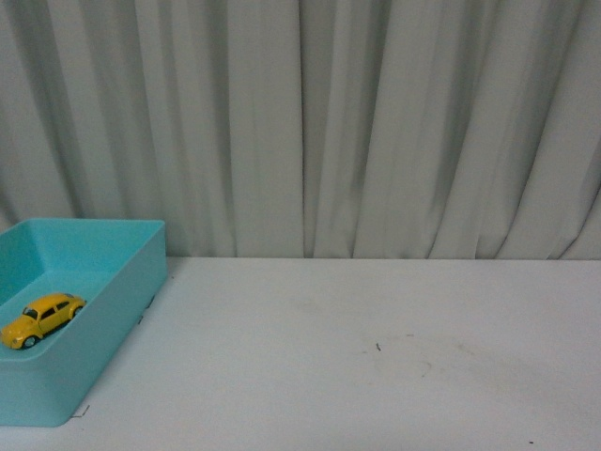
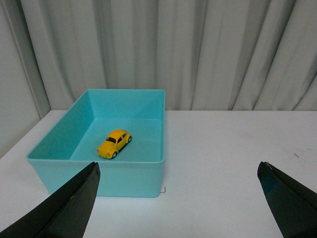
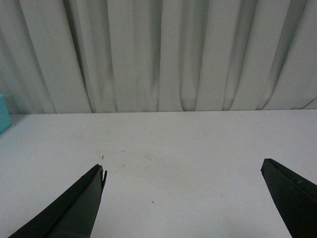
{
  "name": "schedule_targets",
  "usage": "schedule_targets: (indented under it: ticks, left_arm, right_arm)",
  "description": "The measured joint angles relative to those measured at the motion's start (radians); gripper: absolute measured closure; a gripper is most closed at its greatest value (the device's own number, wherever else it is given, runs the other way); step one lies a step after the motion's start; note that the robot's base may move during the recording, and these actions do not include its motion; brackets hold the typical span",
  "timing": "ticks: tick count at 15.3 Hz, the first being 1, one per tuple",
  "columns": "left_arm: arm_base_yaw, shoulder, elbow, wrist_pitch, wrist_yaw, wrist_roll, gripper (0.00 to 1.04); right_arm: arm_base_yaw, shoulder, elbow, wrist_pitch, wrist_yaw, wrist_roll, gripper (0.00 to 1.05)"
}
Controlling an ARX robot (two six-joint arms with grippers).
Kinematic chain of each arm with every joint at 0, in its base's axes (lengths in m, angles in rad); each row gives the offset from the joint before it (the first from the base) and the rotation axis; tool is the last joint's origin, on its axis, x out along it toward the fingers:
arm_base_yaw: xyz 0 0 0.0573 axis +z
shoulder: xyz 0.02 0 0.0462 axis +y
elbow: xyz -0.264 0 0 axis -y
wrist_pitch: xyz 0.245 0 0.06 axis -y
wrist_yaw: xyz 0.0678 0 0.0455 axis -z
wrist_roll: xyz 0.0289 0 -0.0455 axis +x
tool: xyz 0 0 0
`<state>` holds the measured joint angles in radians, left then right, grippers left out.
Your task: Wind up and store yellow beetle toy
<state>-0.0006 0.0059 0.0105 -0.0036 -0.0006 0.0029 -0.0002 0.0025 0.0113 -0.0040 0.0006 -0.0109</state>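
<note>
Where the yellow beetle toy (image 1: 41, 318) sits, we find it on all four wheels on the floor of a turquoise bin (image 1: 122, 282), with bare floor all around it and no wall touching it. In the front view its nose points toward the near left; the left wrist view shows the same car (image 2: 114, 143) near the middle of the bin's floor, its dark windows and black wheels plain to see. The bin (image 2: 124, 176) is a rectangular open-topped box with tall walls, and it stands at the far left of the white table (image 1: 376, 357), close to the pleated grey-white curtain (image 1: 376, 122) that closes the scene behind.

Our left pincer (image 2: 178, 198) hangs on the near side of the bin, above the table, with its two dark fingers (image 2: 74, 203) spread wide and nothing between them; the car lies well apart from it, beyond the bin's near wall. Our right pincer (image 3: 183, 198) is likewise spread wide and holds nothing, hovering over bare table to the right of the bin, whose turquoise corner (image 3: 4, 113) just shows at the picture's edge. A few small dark specks (image 1: 378, 347) mark the table surface right of the bin. Neither arm appears in the front view.
</note>
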Motion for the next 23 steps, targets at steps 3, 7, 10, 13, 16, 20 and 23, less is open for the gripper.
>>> schedule_targets:
  ticks: [3, 7, 10, 13, 16, 20, 23]
  left_arm:
    - [0.0, 0.0, 0.0, 0.0, 0.0, 0.0, 0.07]
    - [0.0, 0.0, 0.0, 0.0, 0.0, 0.0, 0.07]
    - [0.0, 0.0, 0.0, 0.0, 0.0, 0.0, 0.07]
    - [0.0, 0.0, 0.0, 0.0, 0.0, 0.0, 0.07]
    - [0.0, 0.0, 0.0, 0.0, 0.0, 0.0, 0.07]
    - [0.0, 0.0, 0.0, 0.0, 0.0, 0.0, 0.07]
    - [0.0, 0.0, 0.0, 0.0, 0.0, 0.0, 0.07]
  right_arm:
    - [0.0, 0.0, 0.0, 0.0, 0.0, 0.0, 0.07]
    - [0.0, 0.0, 0.0, 0.0, 0.0, 0.0, 0.07]
    - [0.0, 0.0, 0.0, 0.0, 0.0, 0.0, 0.07]
    - [0.0, 0.0, 0.0, 0.0, 0.0, 0.0, 0.07]
    - [0.0, 0.0, 0.0, 0.0, 0.0, 0.0, 0.07]
    - [0.0, 0.0, 0.0, 0.0, 0.0, 0.0, 0.07]
    - [0.0, 0.0, 0.0, 0.0, 0.0, 0.0, 0.07]
